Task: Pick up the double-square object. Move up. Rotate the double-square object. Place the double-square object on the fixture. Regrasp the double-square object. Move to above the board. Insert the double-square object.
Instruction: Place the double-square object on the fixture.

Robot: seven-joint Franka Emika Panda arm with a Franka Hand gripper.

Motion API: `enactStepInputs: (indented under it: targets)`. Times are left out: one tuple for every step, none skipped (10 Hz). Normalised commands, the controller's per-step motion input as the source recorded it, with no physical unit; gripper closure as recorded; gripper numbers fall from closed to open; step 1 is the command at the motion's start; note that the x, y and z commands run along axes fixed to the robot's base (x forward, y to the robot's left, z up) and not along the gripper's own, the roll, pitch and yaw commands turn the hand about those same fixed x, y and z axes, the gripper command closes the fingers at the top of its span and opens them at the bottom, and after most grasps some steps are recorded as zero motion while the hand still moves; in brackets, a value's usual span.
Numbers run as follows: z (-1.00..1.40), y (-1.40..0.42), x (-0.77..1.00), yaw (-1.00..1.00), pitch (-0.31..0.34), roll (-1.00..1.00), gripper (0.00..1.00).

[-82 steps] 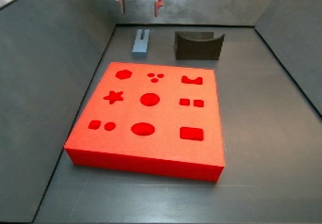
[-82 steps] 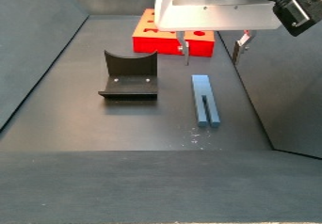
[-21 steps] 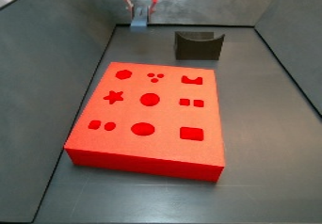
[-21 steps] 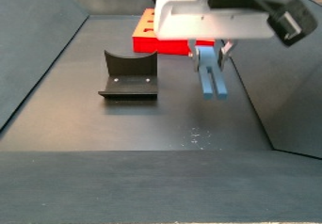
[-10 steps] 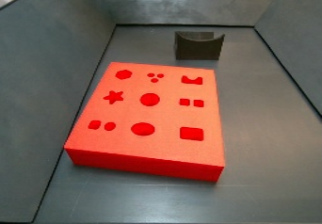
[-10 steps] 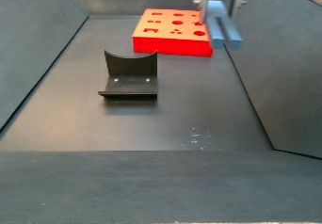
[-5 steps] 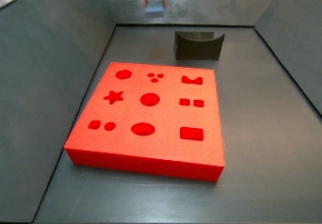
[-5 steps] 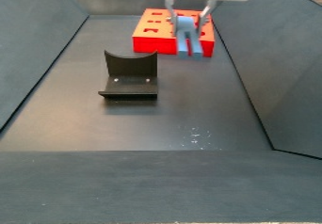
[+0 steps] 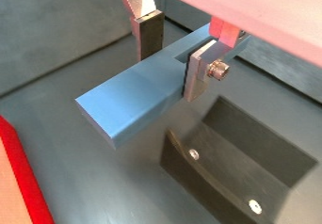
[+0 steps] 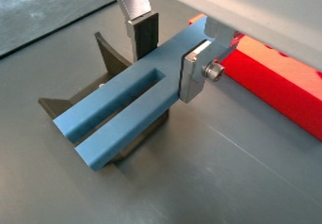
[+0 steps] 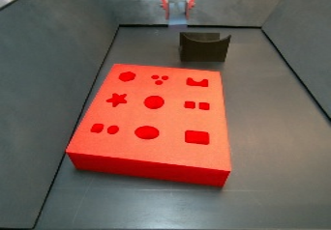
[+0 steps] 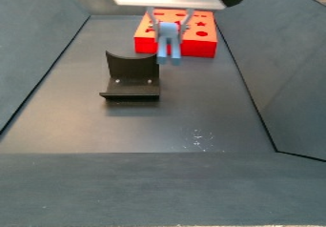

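Observation:
My gripper (image 9: 174, 54) is shut on the double-square object (image 9: 132, 101), a slim blue-grey block with a long slot (image 10: 120, 101), gripped near its middle between the silver fingers (image 10: 195, 68). It hangs over the fixture (image 10: 75, 110), a dark notched block on the floor, and seems to be apart from it. In both side views the gripper (image 11: 177, 4) (image 12: 169, 19) holds the object (image 11: 177, 21) (image 12: 167, 44) just above and behind the fixture (image 11: 203, 46) (image 12: 130, 76). The red board (image 11: 155, 113) (image 12: 197, 42) with shape cutouts lies flat on the floor.
Grey sloping walls (image 11: 52, 50) enclose the dark floor (image 12: 166, 126). The board's edge shows in both wrist views (image 9: 19, 190) (image 10: 277, 68), close to the fixture (image 9: 239, 162).
The gripper, shut on the double-square object, has come down from high up and moved sideways to hang over the fixture. Board and fixture have not moved.

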Motion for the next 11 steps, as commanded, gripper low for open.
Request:
enactStepInputs:
  targets:
    - [-0.09,-0.05,0.85,0.03,0.027,-0.05,1.00]
    - [-0.07,-0.04,0.77,0.03,0.038,-0.05,1.00]
    - [-0.04,-0.02,0.62,0.04,0.059,-0.05,1.00]
    - [1.00,0.19,0.72,0.02,0.031,-1.00,1.00]
    - [1.00,0.20,0.60,0.01,0.047,-1.00,1.00]
    - [0.98,0.20,0.56,0.00,0.057,-1.00,1.00]
    - [0.71,0.12,0.35,-0.01,0.069,-1.00,1.00]
    - [0.57,0.09,0.25,-0.01,0.075,-1.00,1.00]
    - [0.20,0.06,0.05,-0.03,0.079,-1.00,1.00]
    - [0.07,0.05,0.01,-0.03,0.076,-1.00,1.00]
    - [-0.02,0.03,0.03,-0.05,0.069,-1.00,1.00]
